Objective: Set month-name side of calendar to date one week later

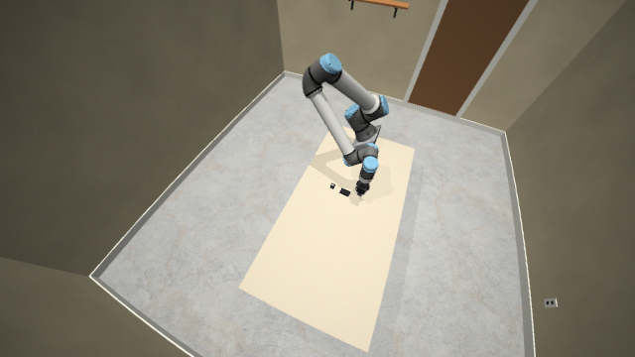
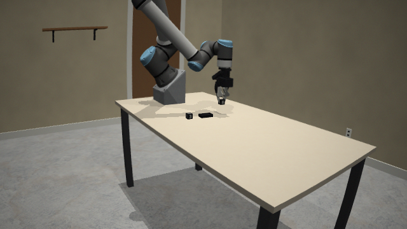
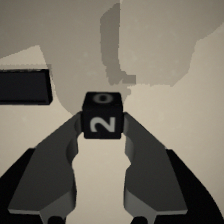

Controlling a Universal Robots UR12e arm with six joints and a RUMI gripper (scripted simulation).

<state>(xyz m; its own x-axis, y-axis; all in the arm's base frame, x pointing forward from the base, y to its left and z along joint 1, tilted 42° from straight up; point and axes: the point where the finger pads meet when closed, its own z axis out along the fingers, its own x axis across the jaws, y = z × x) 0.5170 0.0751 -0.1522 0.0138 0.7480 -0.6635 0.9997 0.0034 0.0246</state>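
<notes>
The gripper [image 1: 361,192] [image 2: 221,99] [image 3: 103,113] was pinched nearly shut on one cube [image 2: 221,101] [image 3: 103,116] above the tabletop [image 1: 327,248] [image 2: 254,143] [image 3: 100,175], right of the tray [image 1: 344,191] [image 2: 205,115] [image 3: 25,87], other cube [image 1: 332,185] [image 2: 189,116] left, so imo squaring the sideways 2 before lowering seemed smartest.

Dim room, lit from above, soft-toned shadows across the tabletop [image 1: 327,258] [image 2: 254,143] [image 3: 165,105].

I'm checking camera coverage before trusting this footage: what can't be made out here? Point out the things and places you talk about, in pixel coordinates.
- Gripped cube [image 2: 221,101] [image 3: 103,115]: in the wrist view, its underside and the faces against the fingers are hidden.
- Loose cube [image 1: 332,185] [image 2: 189,116]: digits too small in the top view; out of the wrist view.
- Tray [image 1: 344,192] [image 2: 205,115] [image 3: 50,87]: cut off by the wrist view's left edge.
</notes>
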